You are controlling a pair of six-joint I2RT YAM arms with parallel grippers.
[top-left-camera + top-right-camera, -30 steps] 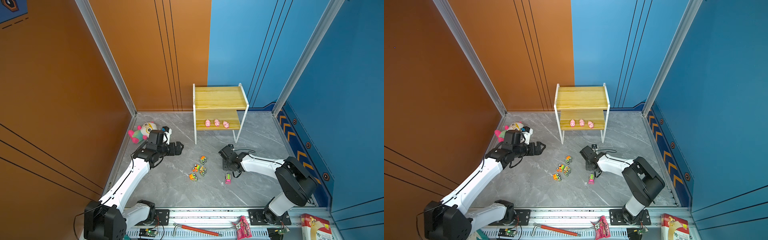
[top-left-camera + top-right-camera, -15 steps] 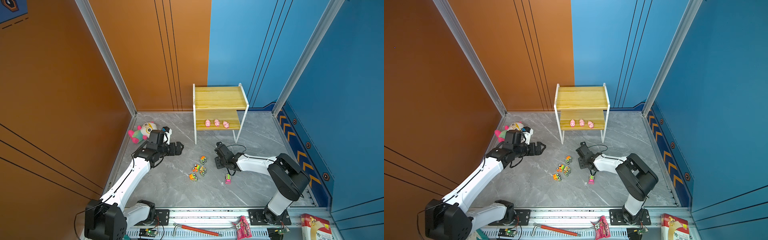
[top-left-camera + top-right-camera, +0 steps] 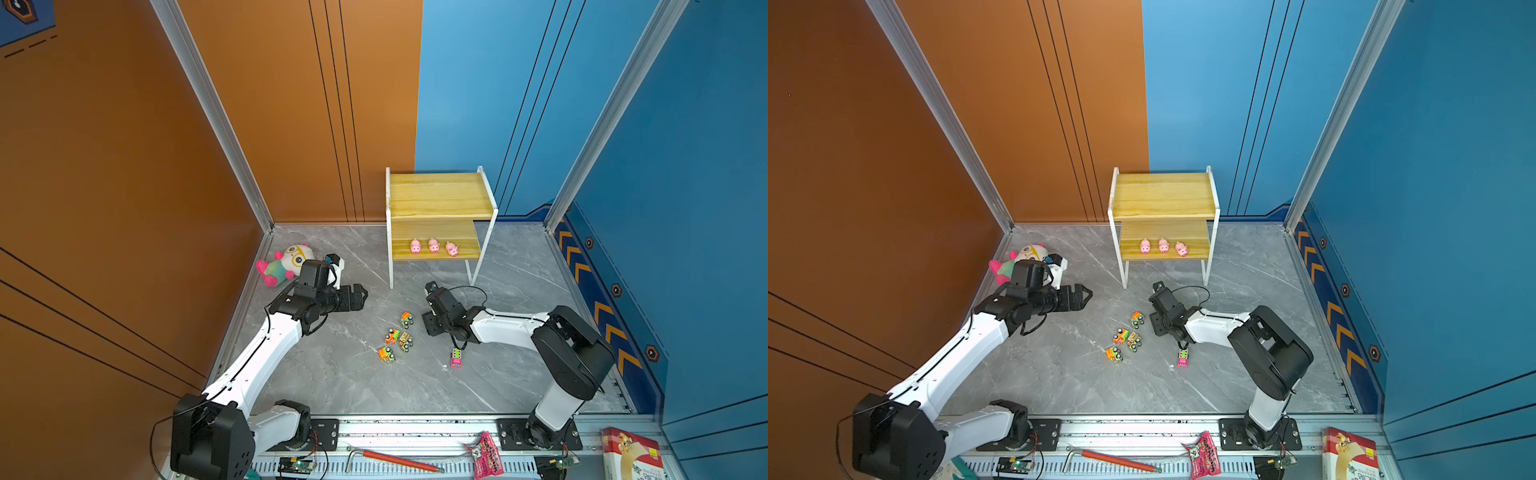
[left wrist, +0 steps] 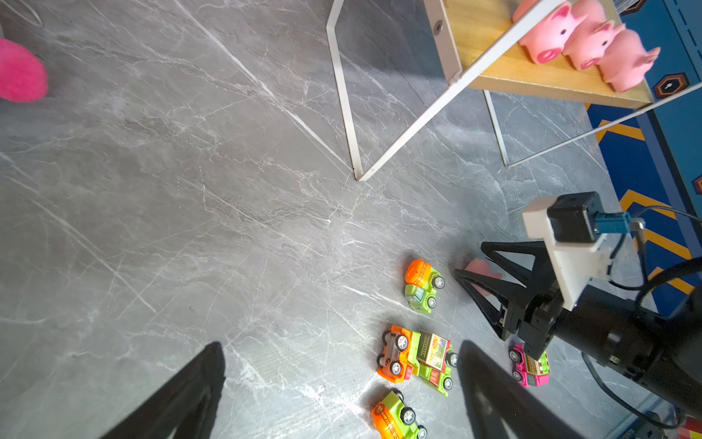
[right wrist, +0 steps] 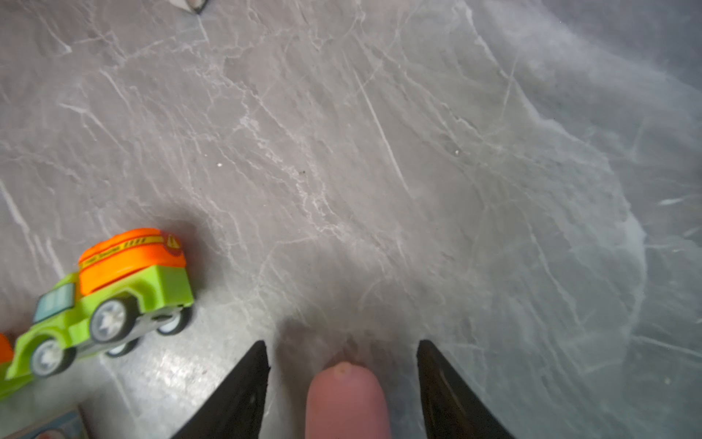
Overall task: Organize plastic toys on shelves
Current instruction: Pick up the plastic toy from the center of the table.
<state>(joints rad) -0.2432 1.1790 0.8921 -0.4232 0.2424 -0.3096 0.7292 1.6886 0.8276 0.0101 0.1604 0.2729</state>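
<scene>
The left claw (image 3: 360, 293) hovers wide open and empty, well apart from the loose pig (image 5: 345, 399). Toy trucks (image 3: 405, 340) lie on the table (image 3: 332, 374) between the arms. The loose pig lies on the table between the parted jaws of the right claw (image 5: 340, 342), clear of both; its long axis runs along the fingers (image 5: 239, 399). The right arm is nearer. Three pigs (image 3: 434, 247) stand on the shelves' (image 3: 440, 195) lower board.

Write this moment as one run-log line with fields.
right gripper: open, around pink pig on floor | left gripper: open | lower shelf: three pigs
</scene>
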